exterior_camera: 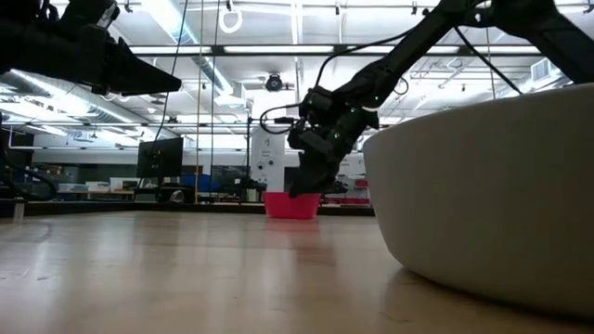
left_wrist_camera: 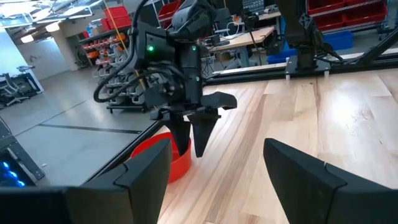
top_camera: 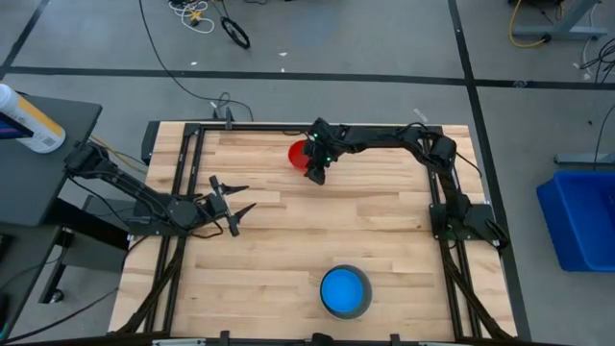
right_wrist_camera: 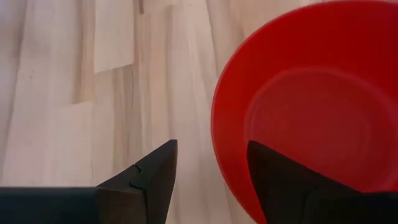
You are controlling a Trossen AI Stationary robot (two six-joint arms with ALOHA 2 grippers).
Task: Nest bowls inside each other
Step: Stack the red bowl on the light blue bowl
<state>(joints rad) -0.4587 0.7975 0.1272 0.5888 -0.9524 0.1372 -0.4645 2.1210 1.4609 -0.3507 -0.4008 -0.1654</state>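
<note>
At the far edge of the wooden table (top_camera: 288,240), we see the red bowl (top_camera: 298,154) standing upright on the boards, and we place everything else from it. Our right gripper (top_camera: 316,175) hangs directly at this bowl's rim: in the right wrist view its two dark fingers (right_wrist_camera: 152,171) are parted and straddle the rim, one outside over the wood and one inside the red bowl, not clamped on it. The low view shows the same gripper pointing down onto the near side of the bowl.

Well away from the red bowl, toward the table's left side, our left gripper (top_camera: 233,205) hovers above the boards with its fingers spread wide and nothing between them; it faces the red bowl.

Far from the red bowl, near the table's front edge, sits the pale grey bowl (top_camera: 366,303) with the light blue bowl (top_camera: 344,289) nested inside it. We cannot find any other bowls.
</note>
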